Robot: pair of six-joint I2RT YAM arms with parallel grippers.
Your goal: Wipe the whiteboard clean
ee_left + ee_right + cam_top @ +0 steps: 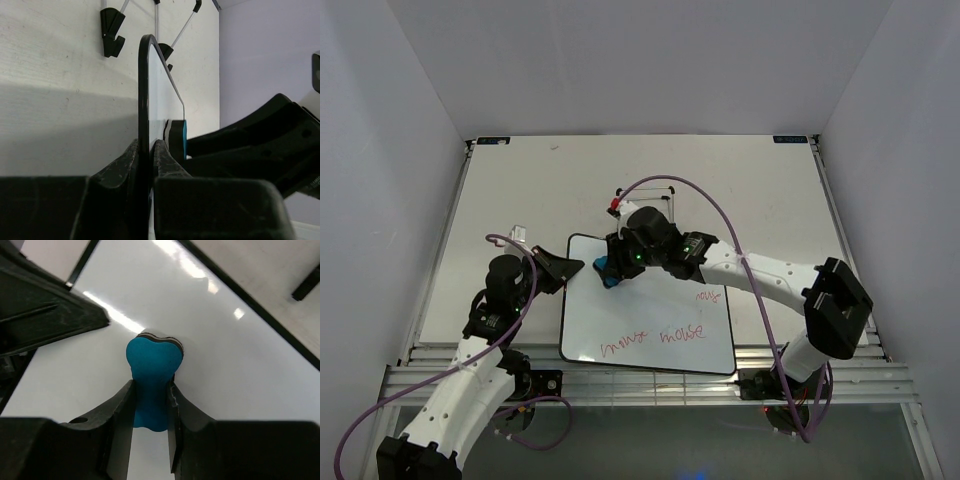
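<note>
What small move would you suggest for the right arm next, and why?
Probably drag the right hand, shut on the blue eraser, toward the near edge of the whiteboard: the eraser rests on clean surface by the far left corner, red writing lies nearer the bases, and the left hand clamps the board's edge.

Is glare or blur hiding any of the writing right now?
Top external: evenly lit, red writing sharp on the whiteboard. Right wrist: glare streaks across the board above the blue eraser. Left wrist: left end effector dark, blurred; board edge-on.
</note>
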